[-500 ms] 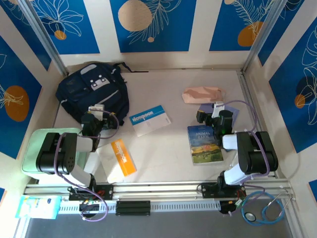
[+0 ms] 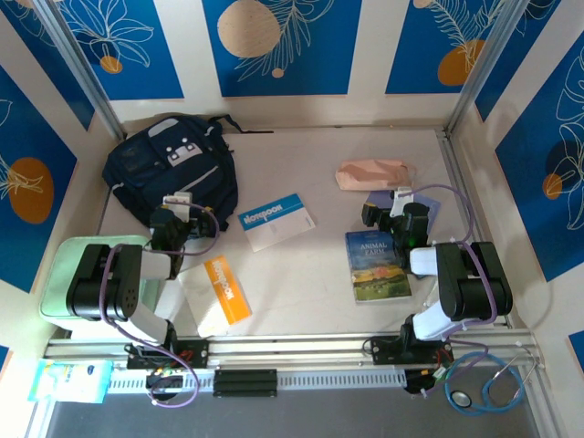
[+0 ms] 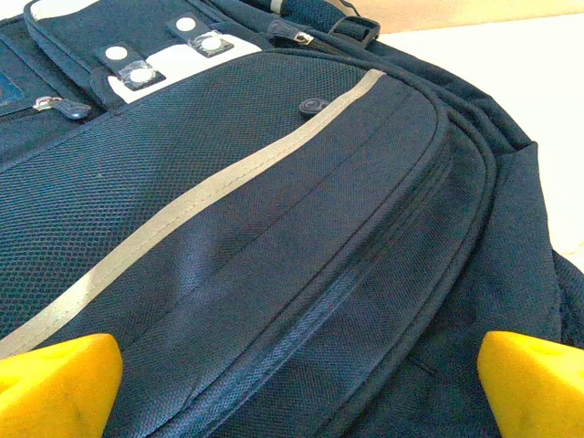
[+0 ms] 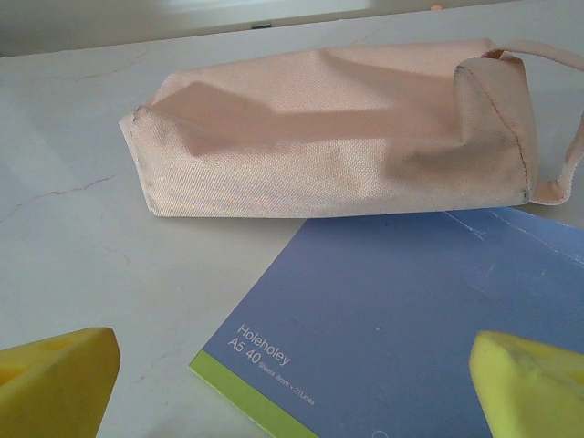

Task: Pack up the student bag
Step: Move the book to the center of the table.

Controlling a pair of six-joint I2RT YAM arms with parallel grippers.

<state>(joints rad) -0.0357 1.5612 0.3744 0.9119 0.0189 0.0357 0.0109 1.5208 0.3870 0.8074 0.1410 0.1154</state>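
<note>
The student bag (image 2: 169, 167), a dark navy backpack with a white patch and grey zipper stripes, lies at the back left of the table. My left gripper (image 2: 180, 217) hovers at its near edge, open. In the left wrist view the bag's fabric (image 3: 274, 210) spreads between the wide-apart yellow fingertips (image 3: 55, 383) of the left gripper (image 3: 301, 401). My right gripper (image 2: 388, 213) stands open over a blue notepad (image 4: 401, 319), just short of the pink pouch (image 4: 338, 128). Nothing sits between the fingers of the right gripper (image 4: 297, 392).
A blue and white notebook (image 2: 276, 220) lies mid-table, an orange and white book (image 2: 215, 293) near the left arm, and an animal book (image 2: 376, 265) by the right arm. A mint-green box (image 2: 57, 260) stands at the left edge. Walls close in on three sides.
</note>
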